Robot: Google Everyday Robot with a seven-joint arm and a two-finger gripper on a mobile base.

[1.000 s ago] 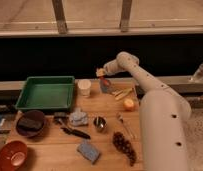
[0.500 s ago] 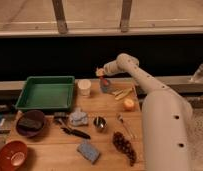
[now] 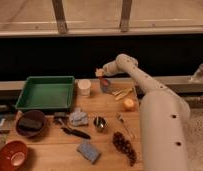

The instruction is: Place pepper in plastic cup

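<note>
In the camera view, the white arm (image 3: pixel 145 85) reaches from the lower right across the wooden desk (image 3: pixel 107 145) to its far edge, and the gripper (image 3: pixel 102 75) hangs just above the cup (image 3: pixel 105 85). Against the frame half a second ago, the gripper and arm sit in almost the same place; at most the wrist has eased slightly lower over the cup. Nothing else on the desk has shifted.

Whether the gripper is open or closed cannot be told, nor can it be seen to hold anything. An orange-red bit shows at the gripper, just over the cup's mouth; it may be the pepper (image 3: pixel 99 73), but its slim shape is not clear here. The cup is small, matte and grey-blue, standing upright just right of the cream cup (image 3: pixel 84 87), which is smooth and cylindrical.

Left of both lies a green tray (image 3: pixel 44 93), rectangular with raised walls. Pale yellow sticks (image 3: pixel 122 93) lie right of the grey-blue cup, with a round orange fruit (image 3: pixel 128 103) near them. Mid-desk stand a small shiny metal cup (image 3: pixel 99 123) and a crumpled grey-white lump (image 3: pixel 78 118). A dark round bowl (image 3: pixel 30 123) and a glossy red-brown bowl (image 3: pixel 11 155) sit at the left. At the front lie a blue sponge (image 3: pixel 88 150), blocky and soft-looking, and a dark knobbly grape bunch (image 3: pixel 124 146).
</note>
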